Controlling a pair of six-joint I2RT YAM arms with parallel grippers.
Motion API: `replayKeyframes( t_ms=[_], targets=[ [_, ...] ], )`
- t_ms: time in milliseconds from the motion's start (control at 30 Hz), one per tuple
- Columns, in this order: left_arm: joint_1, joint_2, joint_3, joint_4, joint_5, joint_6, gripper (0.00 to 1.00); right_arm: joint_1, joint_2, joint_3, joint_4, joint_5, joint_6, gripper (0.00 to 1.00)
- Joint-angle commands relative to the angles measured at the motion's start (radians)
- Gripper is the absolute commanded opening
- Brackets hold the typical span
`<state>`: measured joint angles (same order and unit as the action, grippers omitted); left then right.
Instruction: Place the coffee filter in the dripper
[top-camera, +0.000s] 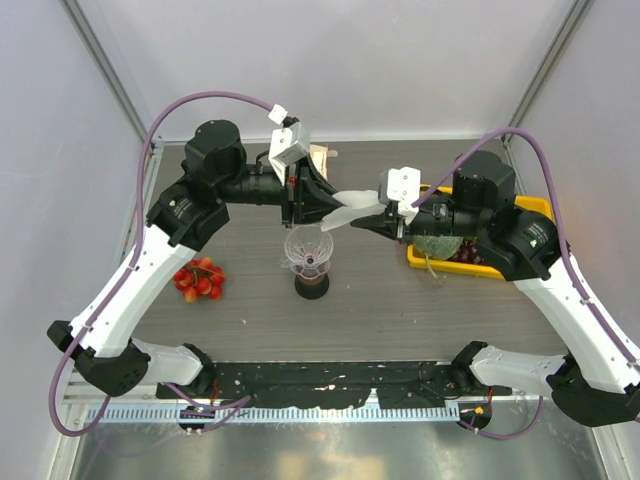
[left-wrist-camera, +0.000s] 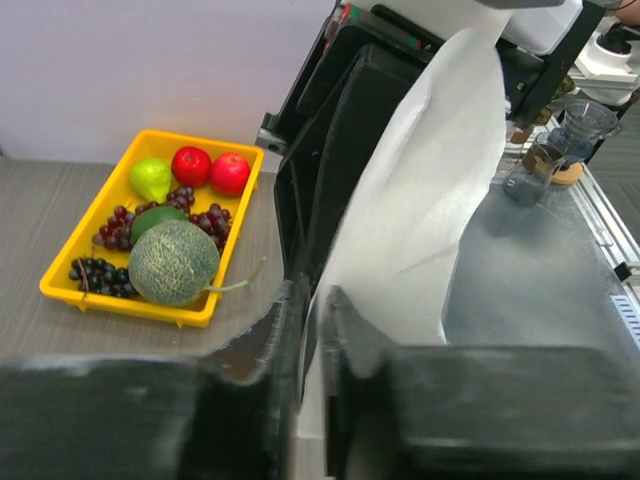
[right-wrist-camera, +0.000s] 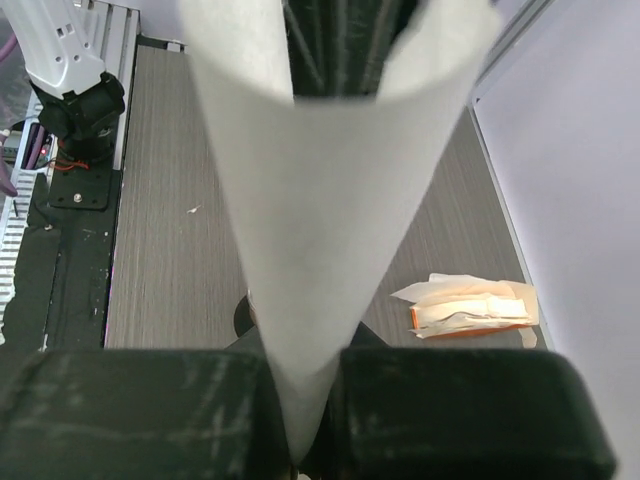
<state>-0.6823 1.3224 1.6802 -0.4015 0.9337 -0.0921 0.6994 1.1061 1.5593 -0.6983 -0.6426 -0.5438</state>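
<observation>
The coffee filter (top-camera: 350, 208), a thin white paper cone, hangs in the air between my two grippers, above and just right of the dripper (top-camera: 308, 250). The dripper is a clear ribbed funnel standing on a dark brown cup (top-camera: 311, 284). My left gripper (top-camera: 325, 207) is slightly open at the filter's wide edge; in the left wrist view its jaws (left-wrist-camera: 315, 295) are on either side of the paper (left-wrist-camera: 430, 200). My right gripper (top-camera: 368, 222) is shut on the narrow tip; in the right wrist view (right-wrist-camera: 303, 360) the filter (right-wrist-camera: 330, 180) fans out ahead and hides the dripper.
A yellow tray (top-camera: 540, 207) with a melon, grapes and other fruit sits at the right and also shows in the left wrist view (left-wrist-camera: 120, 305). Red fruit (top-camera: 200, 278) lies at the left. The beige packet with orange marks (right-wrist-camera: 470, 308) lies at the back.
</observation>
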Motion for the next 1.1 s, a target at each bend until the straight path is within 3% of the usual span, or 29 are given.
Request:
replayKeyframes(
  t_ms=[0, 67, 133, 300, 333, 400, 433, 500, 567, 700, 867, 1000, 1067],
  targets=[
    [0.003, -0.025, 0.021, -0.04, -0.022, 0.023, 0.28, 0.005, -0.025, 0.022, 0.01, -0.015, -0.013, 0.05],
    [0.004, -0.029, 0.021, -0.039, -0.022, 0.031, 0.45, 0.005, -0.026, 0.022, 0.002, -0.022, -0.015, 0.05],
    [0.004, -0.032, 0.024, -0.034, -0.019, 0.043, 0.47, 0.006, -0.026, 0.021, -0.007, -0.029, -0.019, 0.05],
    [-0.017, 0.0, 0.068, -0.043, 0.02, 0.037, 0.41, 0.008, -0.005, 0.025, -0.012, -0.071, -0.004, 0.05],
    [-0.023, 0.004, 0.075, -0.051, 0.022, 0.037, 0.34, 0.009, 0.0, 0.028, -0.012, -0.074, 0.001, 0.06],
    [-0.026, 0.014, 0.078, -0.059, 0.011, 0.025, 0.1, 0.011, 0.011, 0.041, -0.023, -0.072, 0.008, 0.11],
    [-0.026, 0.015, 0.082, -0.072, -0.007, 0.016, 0.0, 0.011, 0.012, 0.05, -0.027, -0.051, 0.01, 0.23],
    [-0.013, 0.014, 0.085, -0.094, -0.038, -0.006, 0.0, 0.011, 0.005, 0.053, -0.055, 0.003, 0.002, 0.41],
    [0.022, 0.002, 0.056, -0.032, -0.064, -0.169, 0.0, 0.009, -0.009, 0.053, -0.094, 0.047, -0.045, 0.5],
    [0.098, -0.006, -0.029, 0.154, -0.041, -0.443, 0.0, 0.006, -0.04, 0.038, -0.102, 0.122, -0.091, 0.54],
    [0.104, -0.014, -0.05, 0.165, -0.062, -0.471, 0.0, 0.008, -0.068, -0.016, -0.006, 0.256, -0.113, 0.56],
    [0.104, -0.005, -0.04, 0.164, -0.068, -0.483, 0.0, 0.011, -0.091, -0.085, 0.146, 0.348, -0.136, 0.68],
    [0.105, 0.0, -0.042, 0.168, -0.075, -0.5, 0.0, 0.012, -0.088, -0.094, 0.186, 0.376, -0.162, 0.68]
  ],
)
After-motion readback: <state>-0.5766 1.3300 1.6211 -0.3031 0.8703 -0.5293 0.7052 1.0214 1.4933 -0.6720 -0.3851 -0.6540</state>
